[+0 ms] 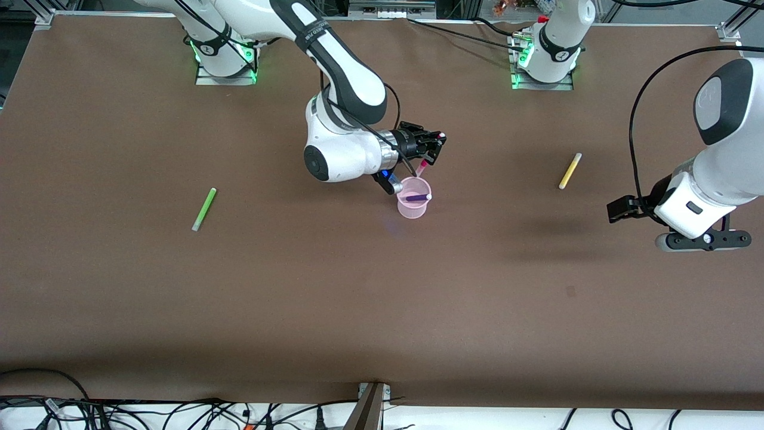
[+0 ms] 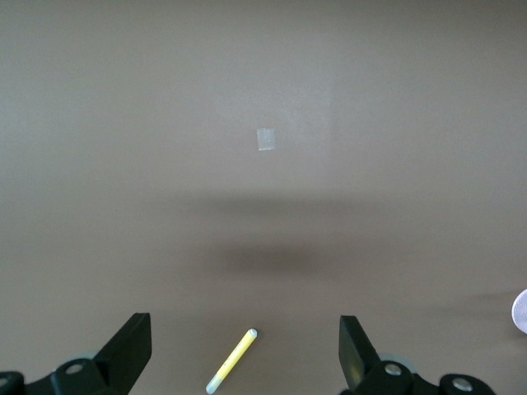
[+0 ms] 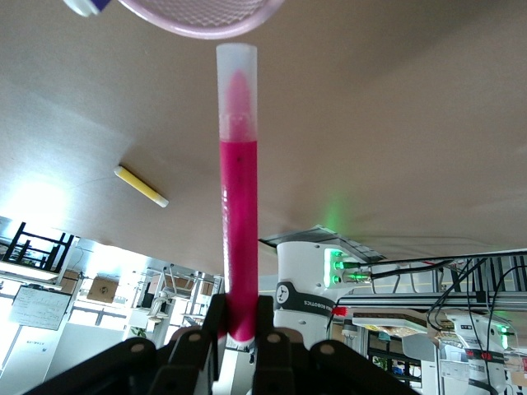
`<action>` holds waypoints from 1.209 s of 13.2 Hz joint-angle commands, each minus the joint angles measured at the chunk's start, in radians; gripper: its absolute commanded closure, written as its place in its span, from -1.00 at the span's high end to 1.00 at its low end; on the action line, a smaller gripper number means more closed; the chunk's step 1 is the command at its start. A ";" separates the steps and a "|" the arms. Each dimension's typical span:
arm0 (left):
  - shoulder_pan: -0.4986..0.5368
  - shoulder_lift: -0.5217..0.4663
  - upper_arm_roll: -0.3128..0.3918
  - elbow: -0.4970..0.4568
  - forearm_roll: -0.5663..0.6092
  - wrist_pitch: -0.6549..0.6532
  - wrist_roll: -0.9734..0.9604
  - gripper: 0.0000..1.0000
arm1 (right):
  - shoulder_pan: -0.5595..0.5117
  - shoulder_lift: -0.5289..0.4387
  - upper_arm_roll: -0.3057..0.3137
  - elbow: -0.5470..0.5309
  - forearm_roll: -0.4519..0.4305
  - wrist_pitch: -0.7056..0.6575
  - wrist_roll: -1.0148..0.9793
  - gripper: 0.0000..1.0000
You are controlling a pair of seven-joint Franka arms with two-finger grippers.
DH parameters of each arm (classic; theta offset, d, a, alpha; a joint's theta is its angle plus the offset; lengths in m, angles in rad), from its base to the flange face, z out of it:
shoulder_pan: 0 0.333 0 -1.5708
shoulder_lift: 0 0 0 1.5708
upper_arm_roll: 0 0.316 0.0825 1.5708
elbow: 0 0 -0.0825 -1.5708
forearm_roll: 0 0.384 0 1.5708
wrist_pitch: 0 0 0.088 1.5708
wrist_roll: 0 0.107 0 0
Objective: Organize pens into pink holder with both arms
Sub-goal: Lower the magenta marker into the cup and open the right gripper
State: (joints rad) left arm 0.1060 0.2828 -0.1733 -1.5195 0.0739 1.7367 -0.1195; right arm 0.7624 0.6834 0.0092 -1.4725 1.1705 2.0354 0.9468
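Observation:
My right gripper (image 1: 431, 146) is shut on the magenta pink pen (image 1: 422, 166) and holds it tilted just above the pink holder (image 1: 413, 210), pale tip toward the rim. In the right wrist view the pen (image 3: 238, 206) runs from the shut fingers (image 3: 216, 317) up to the holder's rim (image 3: 198, 18). The dark purple pen (image 1: 416, 197) lies in the holder. The light green pen (image 1: 204, 209) lies toward the right arm's end. The yellow pen (image 1: 570, 171) lies toward the left arm's end. My left gripper (image 1: 703, 240) hangs open and empty over the table near the yellow pen (image 2: 233, 362).
The table is covered in brown cloth (image 1: 382, 310). A small pale tape square (image 2: 265, 139) lies flat on it. Cables (image 1: 179, 412) run along the table's edge nearest the front camera, and the arm bases (image 1: 552, 60) stand along the farthest edge.

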 commanded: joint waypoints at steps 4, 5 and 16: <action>-0.103 -0.048 0.166 -0.033 -0.082 -0.017 0.121 1.00 | -0.002 0.068 -0.014 0.126 -0.072 -0.009 -0.005 -1.00; -0.101 -0.048 0.164 -0.033 -0.082 -0.017 0.121 1.00 | -0.003 0.068 -0.014 0.126 -0.093 -0.009 -0.006 -1.00; -0.103 -0.040 0.161 -0.033 -0.082 0.007 0.121 1.00 | -0.014 0.119 -0.021 0.126 -0.127 -0.004 -0.051 -0.66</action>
State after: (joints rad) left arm 0.0094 0.2651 -0.0223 -1.5247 0.0148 1.7269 -0.0249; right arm 0.7581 0.7825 -0.0140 -1.3808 1.0577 2.0356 0.9020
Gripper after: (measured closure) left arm 0.000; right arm 0.828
